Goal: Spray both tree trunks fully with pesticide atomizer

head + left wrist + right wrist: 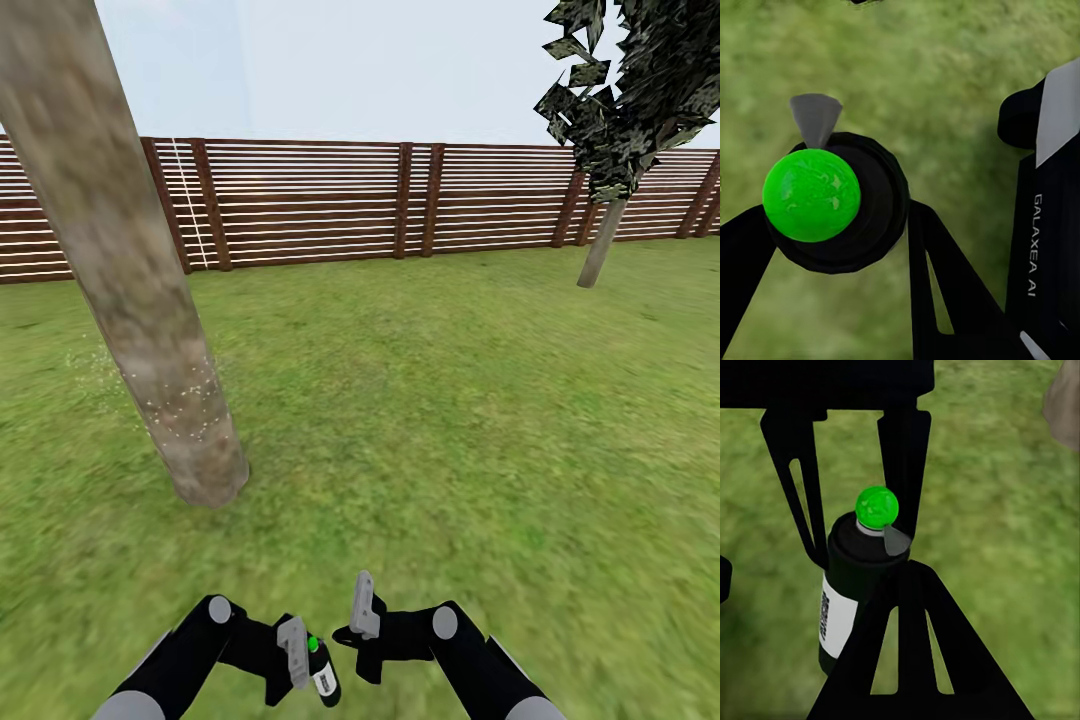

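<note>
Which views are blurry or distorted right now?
Head view: trunk and fence lean as if wide-angle, and grass smears toward the bottom. Left wrist view: grass soft, green cap sharp. Right wrist view: atomizer crisp, lawn blurred.

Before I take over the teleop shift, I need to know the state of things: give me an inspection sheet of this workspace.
Surface: grass lawn, uneven green.
Job's things: atomizer, black with green top, held upright in the left claw; near tree trunk leaning in view, pale specks low on it; second tree far right by the fence.
Clutter: nothing seen.
Grippers: left claw shut on the atomizer; right claw beside it, its fingers closed, empty.
Cables: nothing seen.
Surroundings: brown slatted fence, pale sky above.
</note>
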